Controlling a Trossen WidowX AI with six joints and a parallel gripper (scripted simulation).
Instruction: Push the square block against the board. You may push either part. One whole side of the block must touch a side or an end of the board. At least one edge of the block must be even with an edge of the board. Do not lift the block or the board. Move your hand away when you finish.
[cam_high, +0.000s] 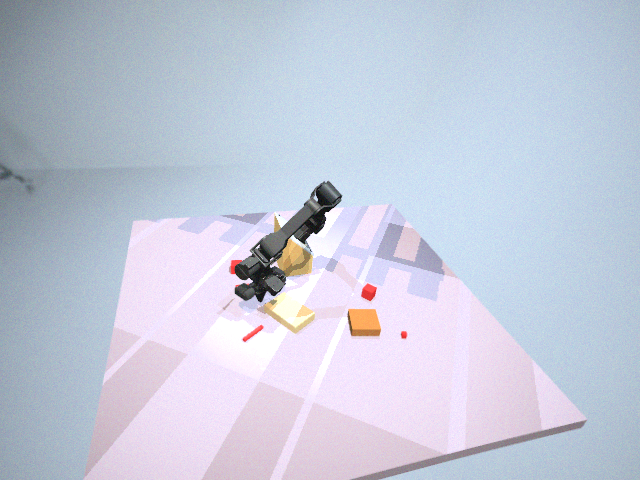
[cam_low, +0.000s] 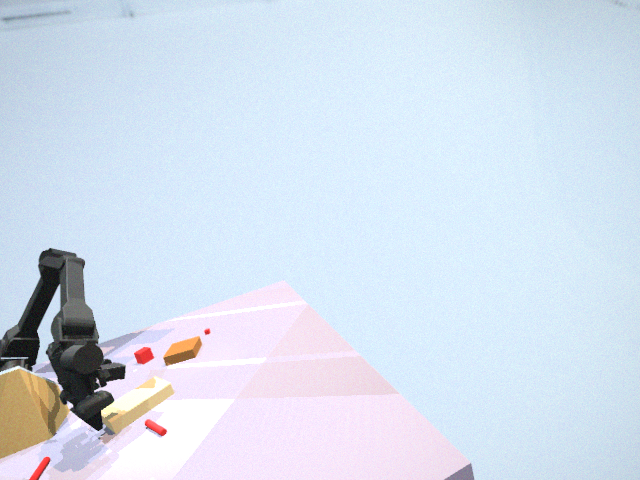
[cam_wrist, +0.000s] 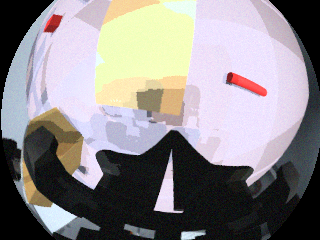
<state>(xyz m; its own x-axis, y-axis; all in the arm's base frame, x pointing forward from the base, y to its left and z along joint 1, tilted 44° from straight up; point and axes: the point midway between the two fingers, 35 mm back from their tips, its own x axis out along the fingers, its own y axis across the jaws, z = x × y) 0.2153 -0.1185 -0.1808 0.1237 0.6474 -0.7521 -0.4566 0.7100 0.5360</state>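
Note:
The pale yellow board (cam_high: 290, 312) (cam_low: 138, 401) (cam_wrist: 145, 50) lies flat. The orange square block (cam_high: 363, 321) (cam_low: 182, 351) lies flat to its right in the top view, with a wide gap between them. My gripper (cam_high: 261, 299) (cam_low: 99, 428) (cam_wrist: 174, 134) is shut and empty, its tips pointing down low over the table, just off the board's near end in the wrist view. A narrow gap shows between the tips and that end. The block cannot be made out in the wrist view.
A red cube (cam_high: 368, 291) (cam_low: 143, 354) sits behind the block, and a tiny red cube (cam_high: 403, 334) (cam_low: 207, 331) to the block's right in the top view. A red rod (cam_high: 252, 333) (cam_low: 155, 427) (cam_wrist: 247, 84) lies beside the board. A large tan wedge (cam_high: 298, 260) (cam_low: 25, 408) stands near the arm. Another red cube (cam_high: 233, 266) is partly hidden.

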